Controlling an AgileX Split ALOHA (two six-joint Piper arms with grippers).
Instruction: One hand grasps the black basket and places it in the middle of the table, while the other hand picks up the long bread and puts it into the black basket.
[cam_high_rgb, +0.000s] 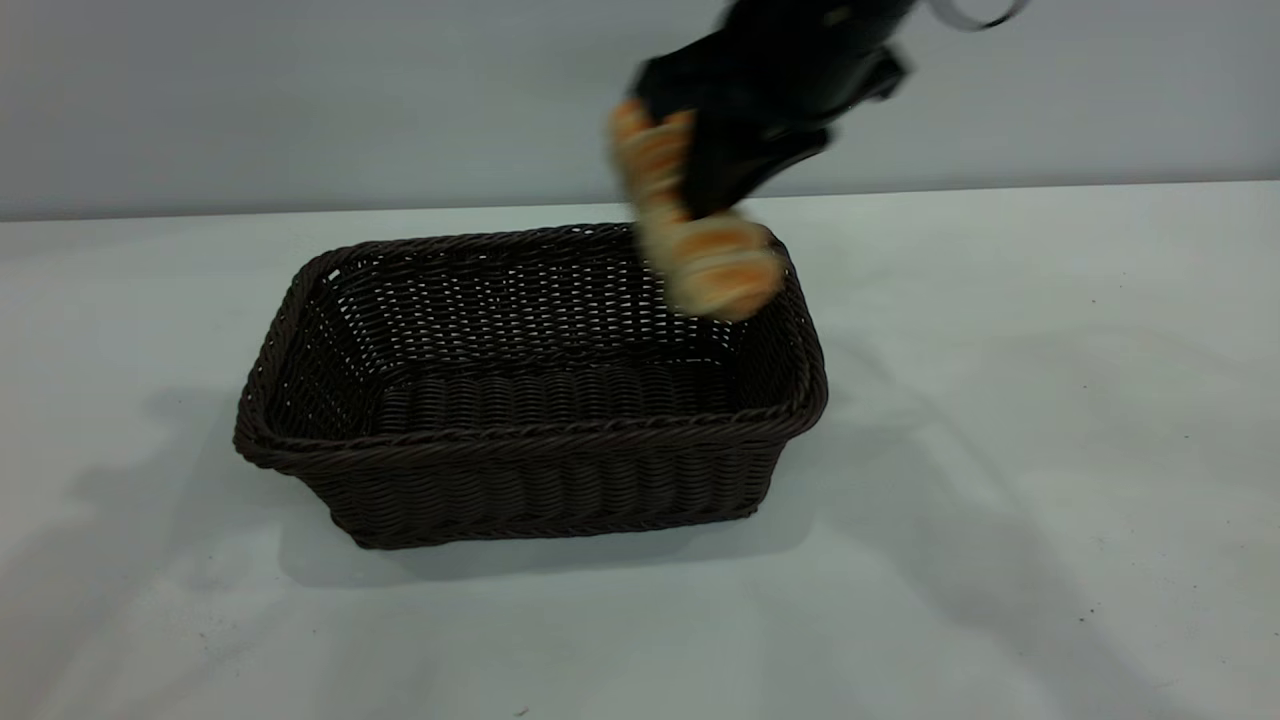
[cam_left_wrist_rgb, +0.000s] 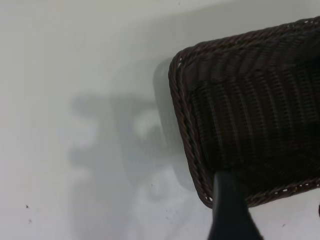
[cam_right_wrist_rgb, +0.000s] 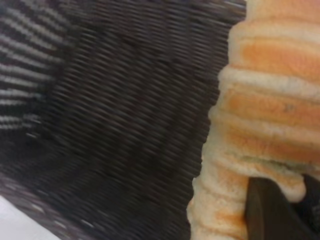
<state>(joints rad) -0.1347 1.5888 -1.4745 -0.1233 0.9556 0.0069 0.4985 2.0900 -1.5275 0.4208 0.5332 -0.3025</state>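
The right tool (cam_high_rgb: 700, 170) pinches the long bread (cam_high_rgb: 700, 250) above the black basket's (cam_high_rgb: 530, 440) far right corner.

A corner of the black basket (cam_left_wrist_rgb: 250, 115) fills the frame from one to five o'clock, resting on the white table (cam_left_wrist_rgb: 75, 75). One dark finger (cam_left_wrist_rgb: 231, 210) of the left gripper rises at six o'clock, overlapping the braided rim.

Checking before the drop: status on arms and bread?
Right gripper shut on long bread, above black basket far right corner. Left gripper beside basket, off it. Basket interior unobstructed.
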